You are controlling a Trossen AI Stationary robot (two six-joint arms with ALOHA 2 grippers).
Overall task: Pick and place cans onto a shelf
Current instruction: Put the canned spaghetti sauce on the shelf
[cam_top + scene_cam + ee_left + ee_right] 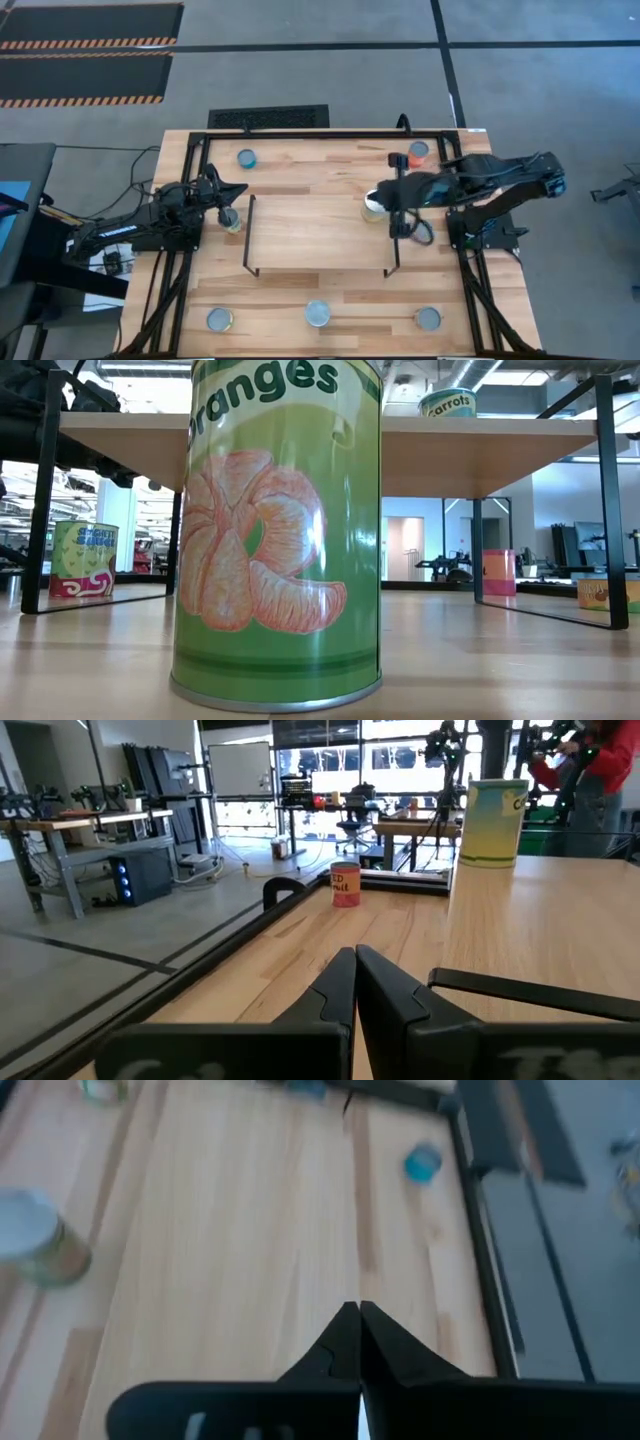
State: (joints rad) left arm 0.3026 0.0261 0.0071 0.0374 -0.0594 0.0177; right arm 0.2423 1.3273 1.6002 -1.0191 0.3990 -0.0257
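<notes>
- Can on the shelf (374, 206): a small cylinder standing upright, long axis vertical, shiny silver top facing up, pale yellow-green label. It sits at the right end of the shelf (320, 225), near the far edge.
- Shelf: a low rectangular platform of light wood on thin black wire legs, in the middle of the butcher-block table (330, 300).
- Right gripper (372, 197): above the right end of the shelf, just beside that can or over it — contact cannot be told from above. In the right wrist view its two dark fingers (350, 1342) meet tip to tip with nothing between them — closed and empty.
- Left gripper (236, 190): near the left end of the shelf, fingers (345, 985) pressed together, holding nothing. A second can (232, 220) stands upright just beside it on the table.
- Remaining cans, all upright on the table: a blue one (246, 157) at the far left, an orange-red one (418, 152) at the far right, one just right of the shelf, partly under the right arm, and three along the near edge (219, 319) (317, 313) (427, 318).
- Low view: the middle near can (277, 530) fills the frame — a glossy green label printed with orange segments and a metal base rim.
</notes>
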